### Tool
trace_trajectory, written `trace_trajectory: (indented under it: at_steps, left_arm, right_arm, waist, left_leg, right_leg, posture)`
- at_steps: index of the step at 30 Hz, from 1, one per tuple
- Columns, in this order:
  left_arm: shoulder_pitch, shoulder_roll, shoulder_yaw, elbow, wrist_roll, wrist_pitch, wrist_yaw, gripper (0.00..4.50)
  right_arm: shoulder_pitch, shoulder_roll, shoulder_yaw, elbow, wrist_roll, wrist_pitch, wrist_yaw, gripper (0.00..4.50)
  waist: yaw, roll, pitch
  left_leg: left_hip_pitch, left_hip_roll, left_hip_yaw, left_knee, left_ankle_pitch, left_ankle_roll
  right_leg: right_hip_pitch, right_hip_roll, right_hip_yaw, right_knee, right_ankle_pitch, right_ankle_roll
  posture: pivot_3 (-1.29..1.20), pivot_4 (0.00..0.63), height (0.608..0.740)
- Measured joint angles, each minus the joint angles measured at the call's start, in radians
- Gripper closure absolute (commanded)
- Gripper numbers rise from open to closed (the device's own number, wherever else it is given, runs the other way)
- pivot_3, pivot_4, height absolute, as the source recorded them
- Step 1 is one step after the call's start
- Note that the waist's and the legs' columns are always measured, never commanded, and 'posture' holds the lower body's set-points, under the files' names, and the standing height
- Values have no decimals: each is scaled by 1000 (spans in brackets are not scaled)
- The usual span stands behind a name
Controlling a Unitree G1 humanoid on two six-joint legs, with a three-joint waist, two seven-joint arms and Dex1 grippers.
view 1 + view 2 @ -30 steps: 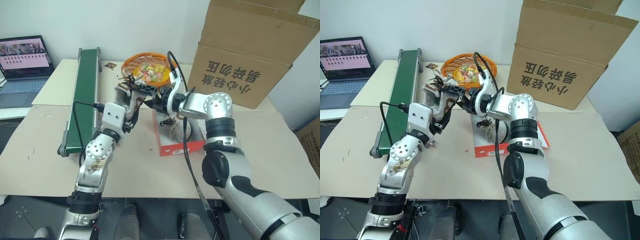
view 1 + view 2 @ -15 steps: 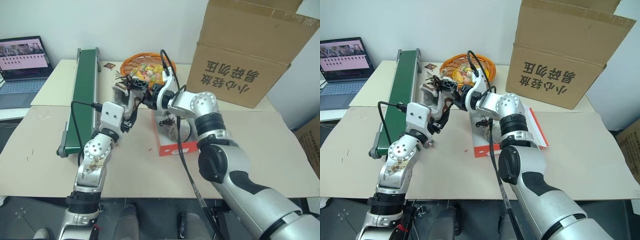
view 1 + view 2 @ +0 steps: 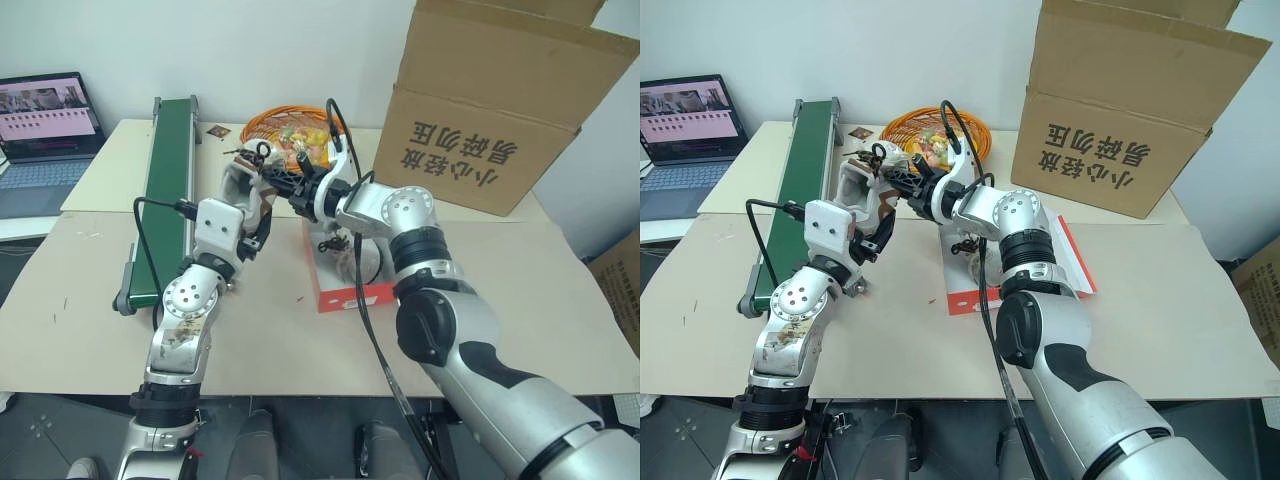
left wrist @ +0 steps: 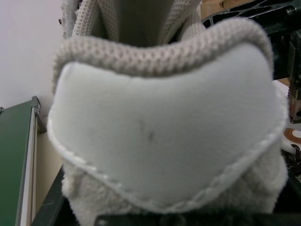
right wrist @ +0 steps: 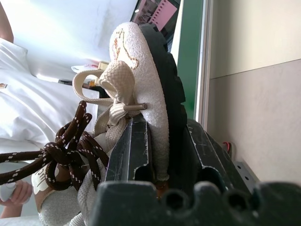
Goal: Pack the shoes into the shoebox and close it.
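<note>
From my head cameras I see one shoe (image 3: pixel 243 178) raised above the table (image 3: pixel 80 300), just left of the shoebox (image 3: pixel 345 290): a small pale grey-white sneaker with dark brown laces bunched at its top. My left gripper (image 3: pixel 252 205) holds it from below, and my right gripper (image 3: pixel 283 186) reaches across from the right and meets it by the laces. The shoebox is red-orange outside and lies open on the table with its flap folded out to the right; a second pale shoe (image 3: pixel 350 258) sits inside it, partly behind my right arm. That makes two shoes that I can count, one in the air and one in the box. Behind stands an orange wire basket (image 3: pixel 275 125) holding bright mixed pieces that I cannot name, and one large brown carton (image 3: pixel 500 110) with printed characters stands at the far right. A green conveyor (image 3: pixel 170 170) runs along the left, and a laptop (image 3: pixel 45 120) sits beyond it. In my left wrist view the shoe's padded heel collar (image 4: pixel 164 127) is right against the lens, knit grey above, smooth white below, my fingers spread around it and holding it. In my right wrist view my two black fingers (image 5: pixel 134 155) are narrowed onto the shoe's side, clamping the pale upper and dark ridged sole (image 5: pixel 171 94) between them, with the brown laces (image 5: pixel 66 150) hanging loose beside.
</note>
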Motion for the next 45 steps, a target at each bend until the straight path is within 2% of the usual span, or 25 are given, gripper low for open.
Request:
trace_trajectory:
  at_steps: [8,10,12,13,23,28,37,41,45]
  left_arm:
    - [-16,1,11,-9,0,-16,0,1589]
    - [-21,0,14,-10,0,-16,0,810]
    - [-21,-4,19,1,0,-10,2,233]
    - [-20,-5,17,3,1,-4,1,111]
    - [-10,-1,-3,3,2,25,-19,111]
    - [-5,-1,-9,3,2,26,-21,111]
    - [11,-2,-39,3,2,29,-39,111]
    - [12,3,-37,3,2,29,-39,111]
    - [26,6,-35,1,2,31,-40,111]
  right_arm:
    - [0,14,-63,-33,74,33,-46,4131]
    - [0,20,-72,-47,84,39,-60,4131]
    - [0,28,-81,-64,112,42,-71,4131]
    - [-1,30,-81,-74,119,44,-78,4131]
    - [-1,31,-96,-90,176,36,-168,4131]
    - [-3,16,-91,-86,177,-35,-198,4131]
    - [-97,-124,-88,13,128,-270,-182,4131]
    - [-92,-224,117,-2,-46,-288,-59,4131]
    - [-70,-322,333,-162,-158,-185,101,4131]
  waist:
    - [0,0,0]
    - [0,0,0]
    - [-1,0,0]
    - [0,0,0]
    - [-1,0,0]
    - [0,0,0]
    - [2,0,1]
    - [0,2,2]
    - [-4,5,4]
  left_leg:
    - [0,0,0,0,0,0]
    - [0,0,0,0,0,0]
    - [0,0,0,0,0,0]
    - [0,0,0,0,0,0]
    - [0,0,0,0,0,0]
    - [0,0,0,0,0,0]
    - [0,0,0,0,0,0]
    - [-1,0,0,0,0,0]
    - [-1,0,0,0,0,0]
  right_leg:
    - [0,0,0,0,0,0]
    - [0,0,0,0,0,0]
    - [0,0,0,0,0,0]
    - [0,0,0,0,0,0]
    - [1,0,0,0,0,0]
    - [1,0,0,0,0,0]
    - [1,0,0,0,0,0]
    - [0,0,0,0,0,0]
    - [-1,0,0,0,0,0]
  posture:
    - [0,150,728]
    - [0,150,728]
    - [0,150,728]
    - [0,150,728]
    - [0,150,728]
    - [0,150,728]
    - [0,150,728]
    - [0,150,728]
    - [0,150,728]
